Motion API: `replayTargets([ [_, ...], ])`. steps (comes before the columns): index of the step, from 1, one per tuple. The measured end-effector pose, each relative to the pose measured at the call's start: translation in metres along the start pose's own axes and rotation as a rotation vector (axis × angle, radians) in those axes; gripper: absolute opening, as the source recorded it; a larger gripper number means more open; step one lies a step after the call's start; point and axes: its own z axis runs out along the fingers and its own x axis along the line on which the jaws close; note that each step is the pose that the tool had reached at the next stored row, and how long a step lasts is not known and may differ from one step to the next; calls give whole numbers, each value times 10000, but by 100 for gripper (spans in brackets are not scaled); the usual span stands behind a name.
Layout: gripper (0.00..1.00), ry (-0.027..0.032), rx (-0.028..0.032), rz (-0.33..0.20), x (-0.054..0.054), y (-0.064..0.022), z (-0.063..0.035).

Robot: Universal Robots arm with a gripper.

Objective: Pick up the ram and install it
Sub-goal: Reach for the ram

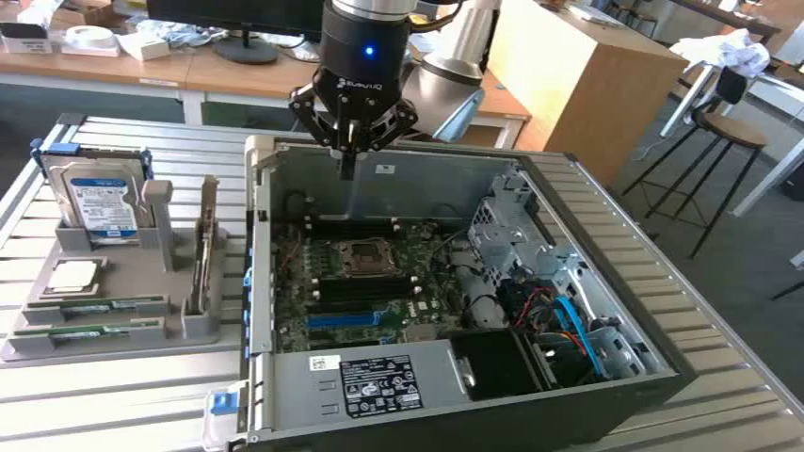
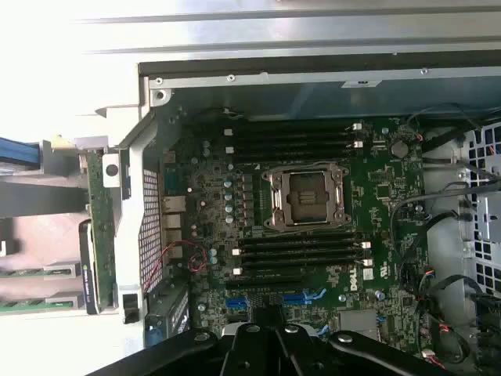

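Note:
Two green ram sticks (image 1: 101, 304) (image 1: 78, 330) lie flat in a grey holder (image 1: 188, 325) at the exterior view's left, beside an open computer case (image 1: 590, 235). They also show at the wrist view's edge (image 2: 31, 272). My gripper (image 1: 349, 169) hangs above the case's far wall, well away from the ram. Its fingers are shut with nothing between them. In the wrist view the gripper (image 2: 266, 317) looks down on the motherboard (image 2: 376, 188), with its empty processor socket (image 2: 305, 196) and black memory slots (image 2: 301, 254).
The holder also carries a blue-labelled hard drive (image 1: 101, 202), an expansion card standing on edge (image 1: 207, 245) and a square silver processor (image 1: 73, 275). Inside the case are cables and a drive cage (image 1: 515, 226). A power supply (image 1: 377, 381) sits at its near end.

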Motion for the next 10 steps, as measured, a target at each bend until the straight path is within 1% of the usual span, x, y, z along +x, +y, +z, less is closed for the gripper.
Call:
replayTargets([
  [10,10,-1,0,0,8,0,0],
])
